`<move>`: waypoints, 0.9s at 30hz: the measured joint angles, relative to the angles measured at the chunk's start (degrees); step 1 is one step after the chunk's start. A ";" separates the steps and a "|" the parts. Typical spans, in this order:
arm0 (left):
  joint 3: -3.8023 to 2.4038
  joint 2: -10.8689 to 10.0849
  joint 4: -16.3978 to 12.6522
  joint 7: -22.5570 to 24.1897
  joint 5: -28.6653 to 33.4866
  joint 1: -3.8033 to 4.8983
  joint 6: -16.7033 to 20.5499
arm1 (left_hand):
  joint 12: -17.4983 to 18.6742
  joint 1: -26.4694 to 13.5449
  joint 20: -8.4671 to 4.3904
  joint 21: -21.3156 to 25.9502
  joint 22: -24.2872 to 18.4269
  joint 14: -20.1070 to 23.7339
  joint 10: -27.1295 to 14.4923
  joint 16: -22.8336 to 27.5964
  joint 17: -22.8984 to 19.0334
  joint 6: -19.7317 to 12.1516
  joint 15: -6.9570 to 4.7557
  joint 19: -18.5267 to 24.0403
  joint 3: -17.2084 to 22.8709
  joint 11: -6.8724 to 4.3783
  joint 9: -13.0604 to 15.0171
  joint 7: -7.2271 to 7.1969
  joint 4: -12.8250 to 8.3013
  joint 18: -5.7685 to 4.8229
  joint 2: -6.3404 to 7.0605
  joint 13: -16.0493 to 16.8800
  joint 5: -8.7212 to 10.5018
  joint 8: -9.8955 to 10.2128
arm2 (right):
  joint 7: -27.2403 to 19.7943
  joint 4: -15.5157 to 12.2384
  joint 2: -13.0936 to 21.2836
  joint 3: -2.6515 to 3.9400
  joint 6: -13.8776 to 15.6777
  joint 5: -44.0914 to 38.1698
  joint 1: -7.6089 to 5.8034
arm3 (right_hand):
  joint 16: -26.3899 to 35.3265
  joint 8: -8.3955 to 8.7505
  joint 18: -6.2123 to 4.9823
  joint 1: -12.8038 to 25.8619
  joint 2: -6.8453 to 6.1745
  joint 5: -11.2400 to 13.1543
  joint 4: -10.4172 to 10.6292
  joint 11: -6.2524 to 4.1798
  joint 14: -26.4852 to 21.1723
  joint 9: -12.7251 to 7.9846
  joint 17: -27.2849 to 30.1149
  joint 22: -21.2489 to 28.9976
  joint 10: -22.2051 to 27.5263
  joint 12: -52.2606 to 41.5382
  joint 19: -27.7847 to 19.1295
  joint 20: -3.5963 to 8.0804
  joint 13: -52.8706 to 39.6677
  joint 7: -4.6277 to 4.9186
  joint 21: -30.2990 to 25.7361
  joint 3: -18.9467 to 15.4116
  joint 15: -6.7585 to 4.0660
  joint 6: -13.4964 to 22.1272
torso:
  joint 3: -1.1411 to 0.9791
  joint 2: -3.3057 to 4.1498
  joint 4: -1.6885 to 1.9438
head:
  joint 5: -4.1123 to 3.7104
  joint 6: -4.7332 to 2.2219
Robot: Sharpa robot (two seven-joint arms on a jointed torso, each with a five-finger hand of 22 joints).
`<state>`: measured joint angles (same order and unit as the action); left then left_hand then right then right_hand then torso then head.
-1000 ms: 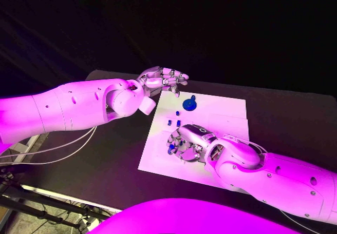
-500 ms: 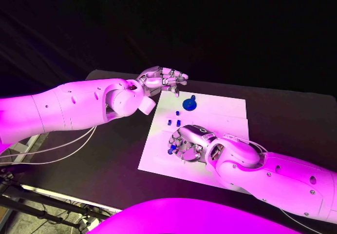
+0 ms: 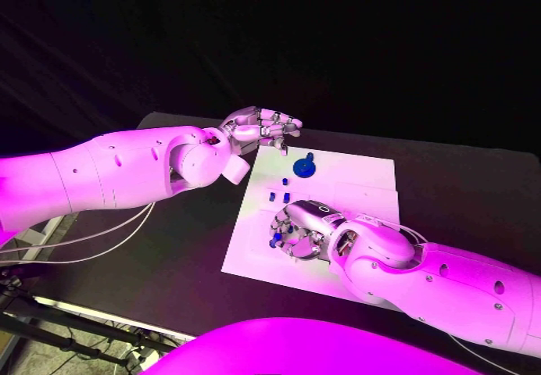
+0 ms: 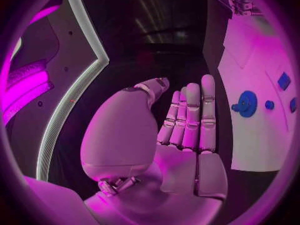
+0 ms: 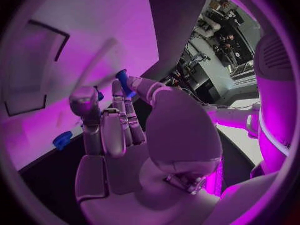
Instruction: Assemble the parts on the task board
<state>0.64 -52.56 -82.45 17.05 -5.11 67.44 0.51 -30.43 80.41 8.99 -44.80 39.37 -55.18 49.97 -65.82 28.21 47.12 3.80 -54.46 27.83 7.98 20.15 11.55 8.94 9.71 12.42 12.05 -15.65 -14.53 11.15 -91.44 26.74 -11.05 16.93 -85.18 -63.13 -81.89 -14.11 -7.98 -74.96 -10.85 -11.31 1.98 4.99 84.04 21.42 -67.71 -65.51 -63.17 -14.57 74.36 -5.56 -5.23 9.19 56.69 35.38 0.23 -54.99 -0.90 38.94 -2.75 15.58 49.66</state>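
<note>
Nothing moving since earlier; black table (image 3: 169,258), dark room.
Right hand (image 3: 295,234) pinching blue part (image 5: 123,81) over task board (image 3: 361,176); left hand (image 3: 262,125) hovering empty, fingers straight.

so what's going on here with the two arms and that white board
The robot is putting small blue parts together on the white task board. Its right hand is down over the board's near side and pinches a small blue part at its fingertips. The left hand hovers at the board's far corner, holding nothing. A round blue part and a few small blue pieces lie on the board.
</note>
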 measured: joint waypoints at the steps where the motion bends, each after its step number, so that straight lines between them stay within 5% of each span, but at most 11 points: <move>1: 0.00 0.00 0.00 0.00 0.00 0.00 0.00 | 0.00 0.00 0.00 0.00 0.00 0.00 0.00 0.00 0.00 0.00 0.00 0.00 0.00 0.00 0.00 0.00 0.00 0.00 0.00 0.00 0.00 0.00 | 0.03 0.05 -0.07 -0.06 -0.12 0.00 0.01 | 0.00 0.70 0.00 0.33 -0.33 -0.01 -0.02 0.18 0.02 -0.42 0.00 0.00 0.41 0.00 -0.21 -0.20 0.05 0.13 0.00 -0.29 0.02 0.77 | 0.00 0.00 0.00 | 0.00 -0.01; 8: 0.00 0.01 0.00 -0.03 -0.02 0.00 -0.01 | 0.00 0.00 0.00 0.00 0.00 0.00 0.00 0.00 0.00 0.00 0.00 0.00 0.00 0.00 0.01 0.00 0.00 0.00 0.00 0.00 0.00 0.00 | 0.10 0.09 -0.21 -0.17 -0.73 0.00 0.07 | -0.24 2.04 0.00 1.11 -1.63 -0.01 0.12 0.56 -0.20 -1.11 -0.24 0.00 0.43 0.00 0.02 -0.42 -0.12 0.26 -0.22 -1.27 0.22 2.47 | 0.00 0.00 0.01 | -0.07 -0.03; 27: 0.01 -0.01 0.02 -0.12 -0.05 0.00 -0.06 | 0.00 0.00 0.00 0.20 -0.03 0.00 -0.03 0.00 -0.01 -0.03 0.00 0.00 -0.04 0.03 0.01 0.03 0.03 0.00 0.00 -0.02 0.00 0.00 | 0.22 -1.79 1.75 -0.20 0.90 -0.06 0.05 | -0.45 5.08 0.00 0.84 -2.36 0.00 -0.16 -0.49 -0.20 -2.18 -0.50 0.04 -0.61 -2.12 0.02 -0.41 -1.10 -0.19 -0.47 -2.50 0.20 6.43 | -0.03 -0.01 -0.01 | -0.32 -0.23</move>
<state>0.65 -52.57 -82.43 16.92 -5.16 67.44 0.45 -30.43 80.42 8.99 -44.61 39.34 -55.18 49.94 -65.82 28.19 47.08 3.80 -54.46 27.79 8.02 20.17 11.59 8.97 9.71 12.42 12.03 -15.65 -14.53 11.38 -93.23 28.50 -11.24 17.84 -85.24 -63.07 -82.34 -9.04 -7.98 -74.13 -13.21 -11.32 1.82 4.50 83.84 19.24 -68.21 -65.48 -63.78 -16.70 74.38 -5.97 -6.33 9.00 56.22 32.89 0.43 -48.56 -0.93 38.94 -2.76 15.26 49.43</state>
